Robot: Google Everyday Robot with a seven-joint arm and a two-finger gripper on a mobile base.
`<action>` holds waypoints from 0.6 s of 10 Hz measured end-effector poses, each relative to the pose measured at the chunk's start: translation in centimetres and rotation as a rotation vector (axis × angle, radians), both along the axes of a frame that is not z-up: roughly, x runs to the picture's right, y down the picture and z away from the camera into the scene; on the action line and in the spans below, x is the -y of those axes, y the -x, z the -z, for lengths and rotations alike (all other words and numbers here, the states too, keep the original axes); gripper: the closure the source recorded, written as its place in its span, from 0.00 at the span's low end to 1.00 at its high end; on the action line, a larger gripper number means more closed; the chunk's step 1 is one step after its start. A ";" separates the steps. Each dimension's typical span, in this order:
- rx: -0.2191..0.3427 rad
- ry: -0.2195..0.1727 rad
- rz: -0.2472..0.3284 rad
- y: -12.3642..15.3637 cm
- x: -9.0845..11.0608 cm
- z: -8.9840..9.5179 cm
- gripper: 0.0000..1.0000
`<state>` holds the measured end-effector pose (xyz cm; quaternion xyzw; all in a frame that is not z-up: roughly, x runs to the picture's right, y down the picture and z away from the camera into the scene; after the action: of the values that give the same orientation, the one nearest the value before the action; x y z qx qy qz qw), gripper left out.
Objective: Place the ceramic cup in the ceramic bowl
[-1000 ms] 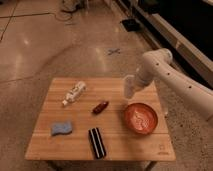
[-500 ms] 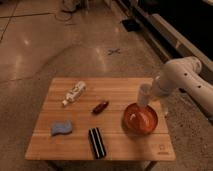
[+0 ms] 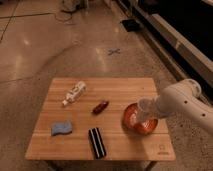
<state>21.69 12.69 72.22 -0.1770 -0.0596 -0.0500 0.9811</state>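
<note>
Ceramic cup (image 3: 145, 106) upright over ceramic bowl (image 3: 135, 124), at bowl's right-inner side. Tool (image 3: 150, 107) at cup; whether clamped on it, cannot tell. Bowl on counter (image 3: 115, 90), right of small dark-red object (image 3: 100, 107). White bottle (image 3: 74, 93) well left of bowl.

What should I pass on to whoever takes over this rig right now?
Hand: low over the ceramic bowl at the table's right front, carrying the ceramic cup.
Cup: at or just inside the bowl's rim; whether it rests on the bowl floor cannot be told.
Done: cup picked up and brought to the bowl.
Left: set it down inside, release, lift the arm clear.
Untouched on the wooden table: white bottle, dark-red oblong, blue sponge, black block.
</note>
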 end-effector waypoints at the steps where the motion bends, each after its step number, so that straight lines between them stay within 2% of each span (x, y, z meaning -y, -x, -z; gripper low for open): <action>1: -0.025 -0.024 0.006 0.2 -0.4 -0.8 0.73; 3: -0.058 -0.040 0.022 0.9 -1.1 -2.2 0.53; 6: -0.091 -0.030 0.037 1.9 -2.1 -3.8 0.24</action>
<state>19.82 14.75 76.07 -0.1656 -0.0109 -0.0609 0.9842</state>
